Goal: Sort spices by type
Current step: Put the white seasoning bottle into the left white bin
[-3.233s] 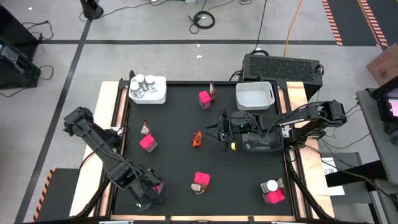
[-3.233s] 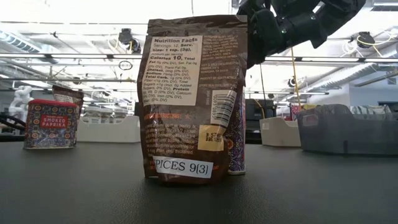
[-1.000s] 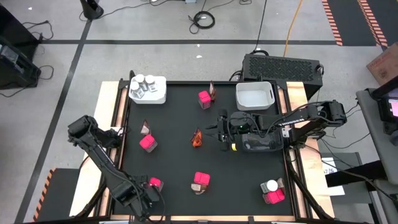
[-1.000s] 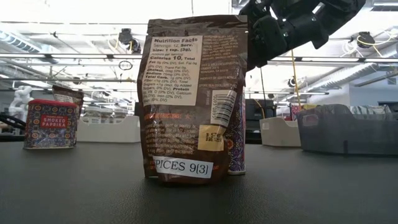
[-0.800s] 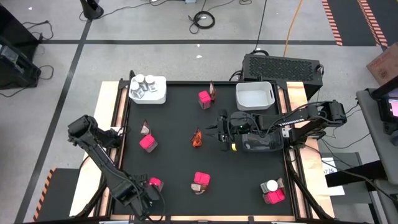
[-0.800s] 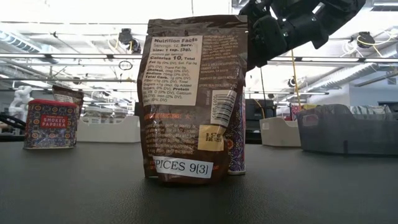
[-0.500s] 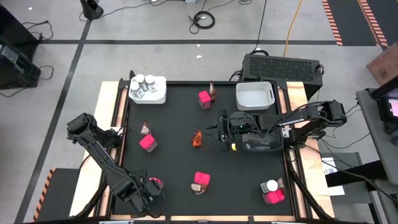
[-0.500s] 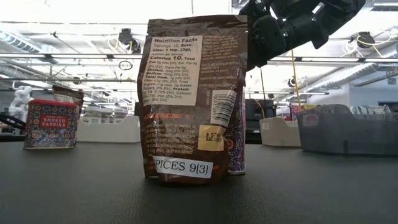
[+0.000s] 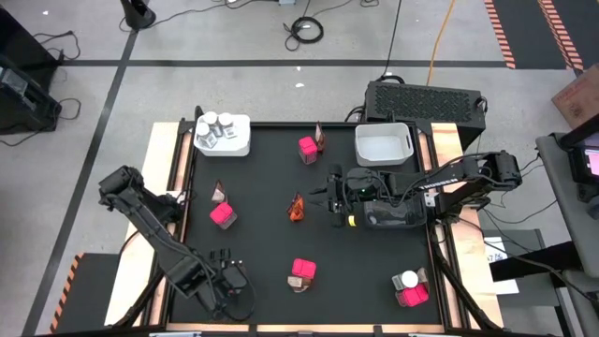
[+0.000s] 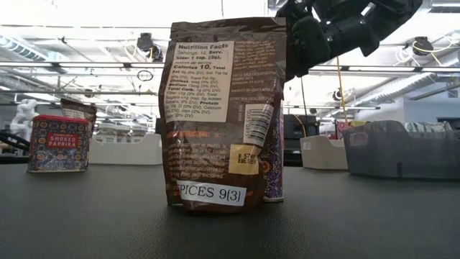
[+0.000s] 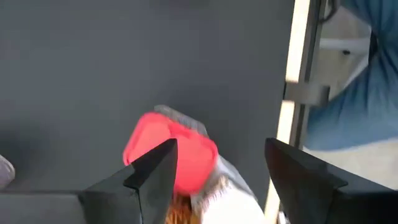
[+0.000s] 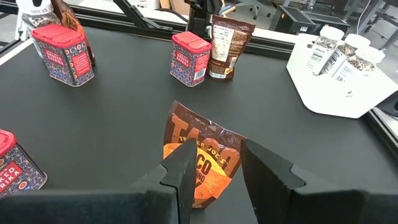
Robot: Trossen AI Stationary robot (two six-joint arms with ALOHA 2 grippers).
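The left end effector (image 9: 225,278) hangs over the near left corner of the desk (image 9: 262,234), its fingers parted above a pink box (image 11: 169,152). The right end effector (image 9: 329,195) waits mid-desk with its fingers slightly apart, just beside an orange-brown sachet (image 9: 298,208). Three white-capped jars (image 9: 215,124) sit in the white bin (image 9: 234,140) at the far left corner, other pink boxes scattered about.

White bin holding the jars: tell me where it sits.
In the high view, the white bin sits at the table's far left corner, with three white-capped jars inside. Its nearest neighbours are a pink box and a sachet, both on its near side.
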